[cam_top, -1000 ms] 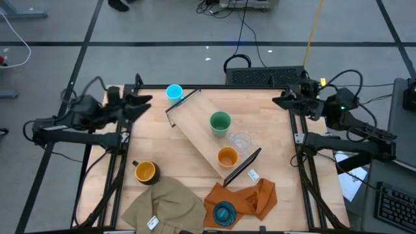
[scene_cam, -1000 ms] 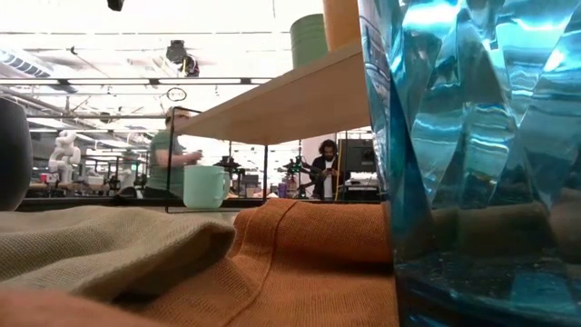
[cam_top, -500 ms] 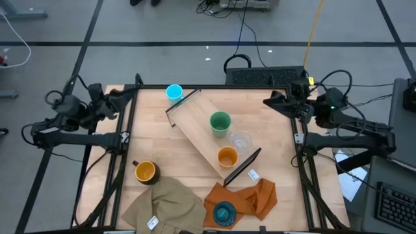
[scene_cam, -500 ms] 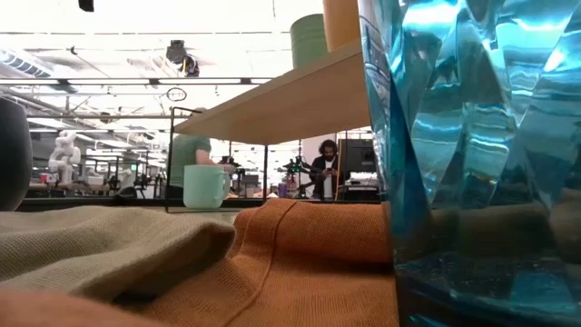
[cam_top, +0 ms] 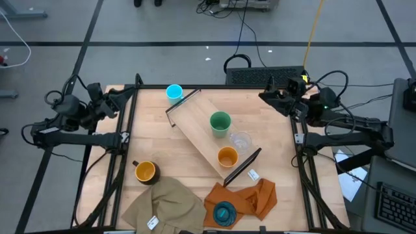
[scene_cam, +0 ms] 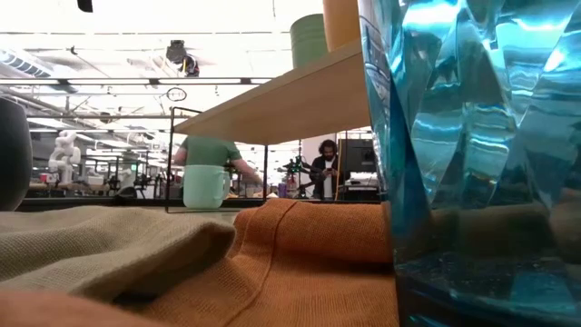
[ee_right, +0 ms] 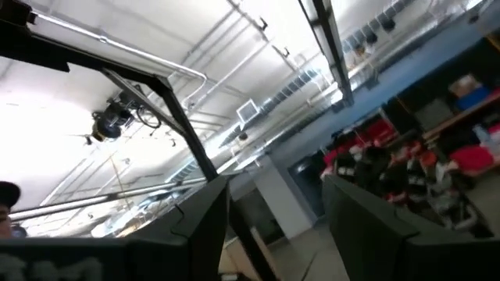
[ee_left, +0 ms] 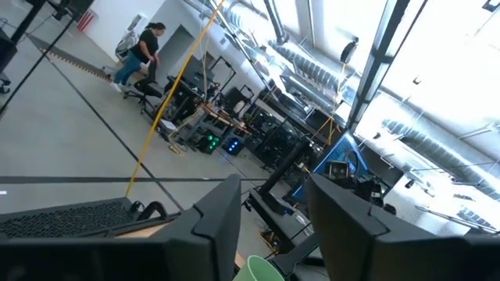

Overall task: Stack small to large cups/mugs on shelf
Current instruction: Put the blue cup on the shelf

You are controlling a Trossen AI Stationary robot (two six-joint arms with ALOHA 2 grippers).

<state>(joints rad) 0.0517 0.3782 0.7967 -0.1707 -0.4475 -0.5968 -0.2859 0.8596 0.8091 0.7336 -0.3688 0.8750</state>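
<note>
The shelf (cam_top: 211,138), a light-wood plank with black wire brackets, lies slantwise mid-table. On it stand the green cup (cam_top: 220,123), the clear tumbler (cam_top: 241,140) and the orange cup (cam_top: 227,157). The light-blue mug (cam_top: 173,93) stands on the table at the far edge. The dark mug with yellow inside (cam_top: 145,171) stands near left. The ribbed teal cup (cam_top: 225,213) stands on the orange cloth. My left gripper (cam_top: 127,97) is open at the far left edge. My right gripper (cam_top: 268,96) is open at the far right corner. Both are empty.
A tan cloth (cam_top: 166,205) and an orange cloth (cam_top: 253,198) lie at the near edge. A small white tag (cam_top: 253,174) lies beside the shelf's near bracket. In the low view a person (scene_cam: 207,153) in green stands beyond the table.
My left gripper has drawn back toward the table's left edge, off the tabletop. My right gripper has gone a little toward the table's left and far edge. The person in green behind the table has walked to the right. The cups have kept still.
</note>
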